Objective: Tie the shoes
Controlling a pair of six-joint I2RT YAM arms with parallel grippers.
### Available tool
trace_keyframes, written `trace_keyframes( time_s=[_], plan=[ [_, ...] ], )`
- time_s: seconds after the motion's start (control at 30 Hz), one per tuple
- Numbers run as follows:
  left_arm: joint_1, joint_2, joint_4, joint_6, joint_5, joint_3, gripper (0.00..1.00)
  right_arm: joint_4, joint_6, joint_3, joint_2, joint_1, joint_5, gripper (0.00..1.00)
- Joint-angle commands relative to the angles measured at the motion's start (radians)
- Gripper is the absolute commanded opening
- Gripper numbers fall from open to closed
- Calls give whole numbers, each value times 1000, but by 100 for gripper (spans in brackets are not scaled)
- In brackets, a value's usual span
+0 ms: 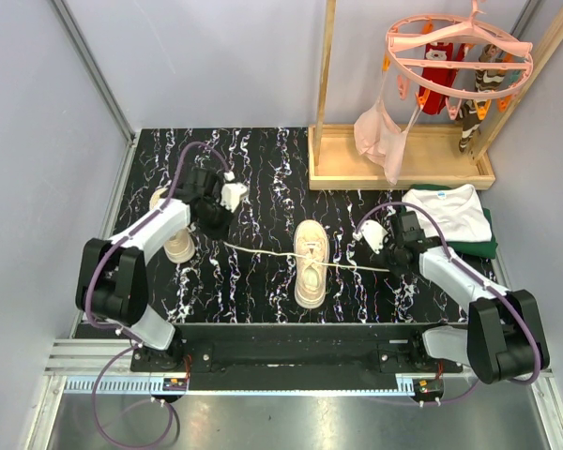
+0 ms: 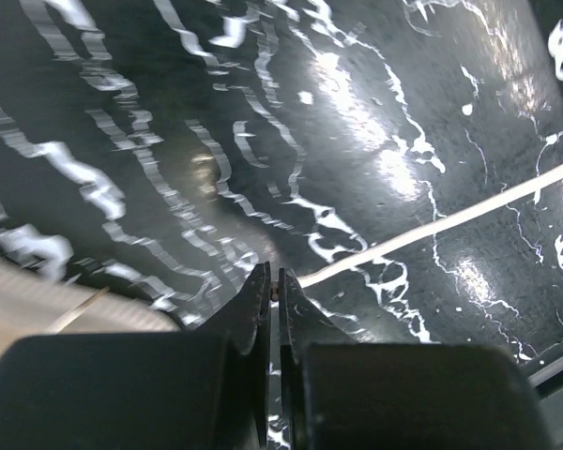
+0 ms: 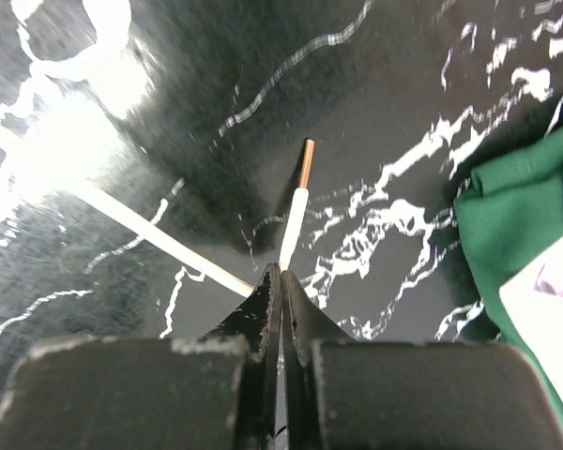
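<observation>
One beige shoe (image 1: 310, 263) lies mid-table with its white laces pulled out to both sides. The second shoe (image 1: 177, 242) sits at the left, partly under my left arm, and shows as a beige edge (image 2: 33, 298) in the left wrist view. My left gripper (image 1: 218, 225) (image 2: 274, 284) is shut on the tip of the left lace (image 2: 432, 223). My right gripper (image 1: 391, 255) (image 3: 281, 274) is shut on the right lace (image 3: 150, 232). That lace's copper-tipped end (image 3: 300, 187) sticks out past the fingertips.
A wooden rack base (image 1: 403, 161) stands at the back right, with a pink ring hanger (image 1: 455, 45) of small garments above it. Folded white and green clothes (image 1: 450, 217) (image 3: 521, 211) lie just right of my right gripper. Grey walls close in the table's sides.
</observation>
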Motion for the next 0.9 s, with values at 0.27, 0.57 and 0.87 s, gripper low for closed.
trace_keyframes(
  time_s=[0.27,0.57,0.87],
  plan=[
    [-55,128,94,-103,-31,-2,32,-112,84,184,67,-8,-157,39],
    [24,-109,86,-86,95,35,66,-223,227,345,-65,-8,-175,91],
    [20,-484,218,151,314,-83,88,-215,290,401,-300,-8,-389,100]
  ],
)
